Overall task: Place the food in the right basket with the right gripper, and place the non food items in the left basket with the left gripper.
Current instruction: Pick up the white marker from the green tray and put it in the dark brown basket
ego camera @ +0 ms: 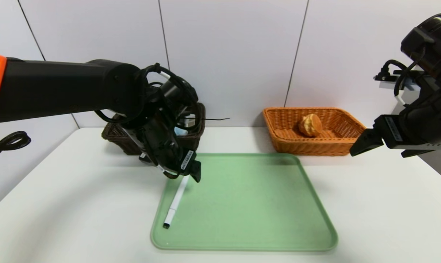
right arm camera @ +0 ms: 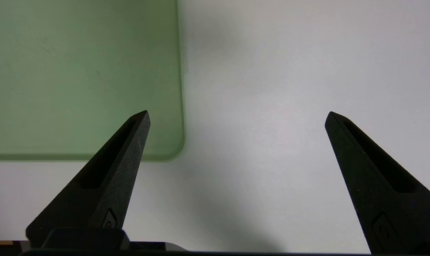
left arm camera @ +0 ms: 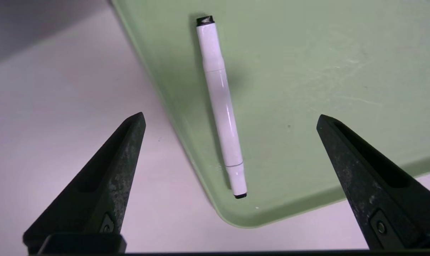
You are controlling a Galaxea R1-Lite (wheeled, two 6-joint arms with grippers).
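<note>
**Pen waits under spread left gripper**

The left gripper [left arm camera: 231, 119] hangs empty, jaws fully spread, above the tray's [ego camera: 264, 204] left edge. The pen [ego camera: 175, 203], a slim white plastic cylinder with black tips, lies below it toward lower left, lengthwise along that edge. The right gripper [right arm camera: 236, 117], likewise wide and empty, idles at far right. A bun [ego camera: 310, 125] sits in the orange wicker basket [ego camera: 346, 137]; the dark basket [ego camera: 112, 136] stands behind the left arm.

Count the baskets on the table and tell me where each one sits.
2. The dark basket stands behind the green tray's far left corner, mostly hidden by the left arm. The orange basket stands behind the tray's far right corner, holding a pastry.
</note>
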